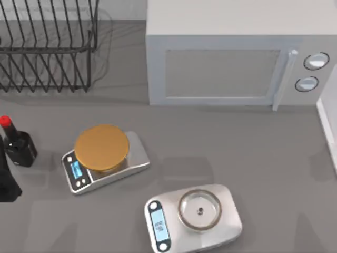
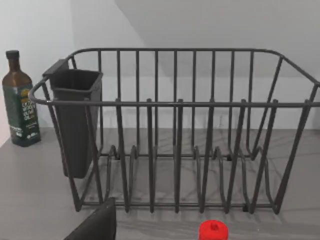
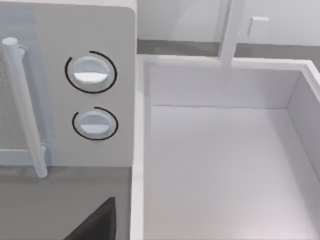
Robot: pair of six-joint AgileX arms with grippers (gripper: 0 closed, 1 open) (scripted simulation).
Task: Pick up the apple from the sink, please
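Grey tabletop (image 1: pixel 253 147) carries a white microwave (image 1: pixel 231 58) at the back, a wire dish rack (image 1: pixel 47 47) at the back left, and a white sink (image 3: pixel 220 165) at the far right edge. Two scales sit nearer the front, one with an orange plate (image 1: pixel 101 147), one with a glass lid (image 1: pixel 199 210). The sink basin in the right wrist view looks bare; I see no apple there. The sink lies on the right arm's side, so that arm seems nearer. Whether either claw is open or closed, I cannot tell.

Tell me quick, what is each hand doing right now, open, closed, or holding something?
Left hand: cannot be told; a dark part of it sits near the dish rack.
Right hand: cannot be told; a dark part sits beside the sink.
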